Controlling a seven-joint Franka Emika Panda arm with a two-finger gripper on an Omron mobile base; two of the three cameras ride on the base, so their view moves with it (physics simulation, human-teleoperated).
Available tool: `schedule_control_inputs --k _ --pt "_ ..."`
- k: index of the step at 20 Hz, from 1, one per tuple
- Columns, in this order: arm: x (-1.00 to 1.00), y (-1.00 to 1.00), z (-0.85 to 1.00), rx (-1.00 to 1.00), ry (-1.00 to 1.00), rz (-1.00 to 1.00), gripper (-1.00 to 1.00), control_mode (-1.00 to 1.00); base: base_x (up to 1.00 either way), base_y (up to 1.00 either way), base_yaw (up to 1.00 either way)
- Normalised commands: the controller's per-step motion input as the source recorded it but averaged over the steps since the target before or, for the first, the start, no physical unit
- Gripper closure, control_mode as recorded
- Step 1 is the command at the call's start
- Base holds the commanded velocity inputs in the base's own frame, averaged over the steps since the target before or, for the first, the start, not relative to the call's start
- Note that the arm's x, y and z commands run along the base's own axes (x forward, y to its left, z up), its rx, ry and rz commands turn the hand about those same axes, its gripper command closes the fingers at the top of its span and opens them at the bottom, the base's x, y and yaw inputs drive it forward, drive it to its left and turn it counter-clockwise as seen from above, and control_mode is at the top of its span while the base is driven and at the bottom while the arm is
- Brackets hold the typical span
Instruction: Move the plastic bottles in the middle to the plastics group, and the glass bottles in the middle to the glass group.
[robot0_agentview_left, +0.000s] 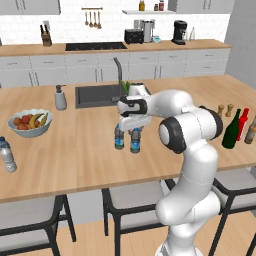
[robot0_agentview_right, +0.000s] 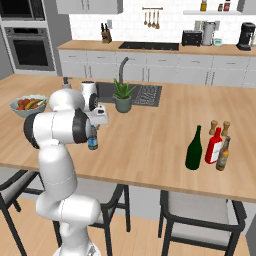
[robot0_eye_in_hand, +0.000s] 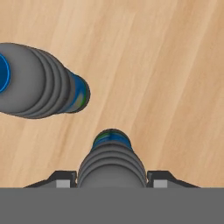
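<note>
Gripper (robot0_eye_in_hand: 112, 183) sat over one plastic bottle (robot0_eye_in_hand: 111, 164), a finger (robot0_eye_in_hand: 61, 180) on each side of it; you couldn't tell if they squeezed it or just flanked it. Second bottle (robot0_eye_in_hand: 39, 83) stood just beside, apart, on the counter (robot0_eye_in_hand: 166, 65). Green bottle (robot0_agentview_left: 231, 129) was far right, next to the red bottle (robot0_agentview_left: 243, 124). Clear bottle (robot0_agentview_left: 7, 155) was far left.
</note>
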Motion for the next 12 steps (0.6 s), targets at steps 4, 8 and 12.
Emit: schedule_control_inputs --k 4,8,12 --pt "-0.10 0.00 0.00 0.00 0.00 0.00 1.00 -1.00 0.00 0.00 0.00" --pt "-0.30 0.00 0.01 0.00 -0.01 0.00 1.00 -1.00 0.00 0.00 0.00" --pt "-0.46 0.18 0.28 0.02 -0.01 0.03 1.00 -1.00 0.00 0.00 0.00"
